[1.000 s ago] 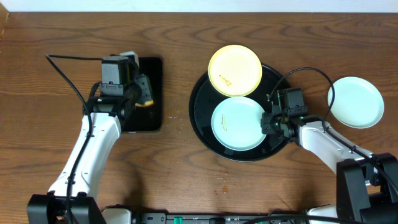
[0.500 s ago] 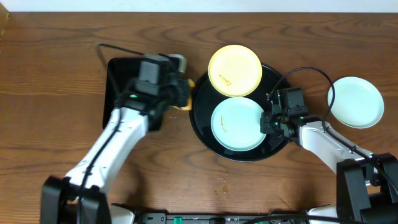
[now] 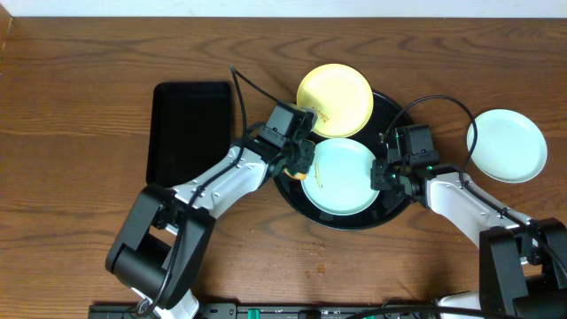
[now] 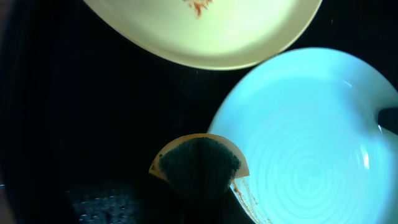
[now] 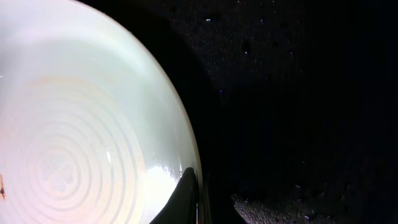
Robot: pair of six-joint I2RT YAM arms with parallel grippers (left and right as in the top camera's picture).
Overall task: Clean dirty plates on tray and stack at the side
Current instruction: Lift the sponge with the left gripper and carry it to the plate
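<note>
Overhead, the big round shiny black tray [image 3: 337, 221] holds a pale yellow round plate [image 3: 335, 99] and a pale mint-green round plate [image 3: 345, 177]. My right gripper [image 3: 383, 175] pinches the green one's edge. My left gripper [image 3: 299, 159] squeezes a dark sponge [image 4: 199, 163] beside it. Another mint-green plate [image 3: 506, 145] sits outside the tray.

**Dark wood, even light**

My overhead feed shows a brown wooden surface [image 3: 71, 177] with strong grain, evenly lit and without hard shadows. A pale strip [image 3: 283, 7] runs along its far edge; I can't tell whether it's wall or floor.
</note>
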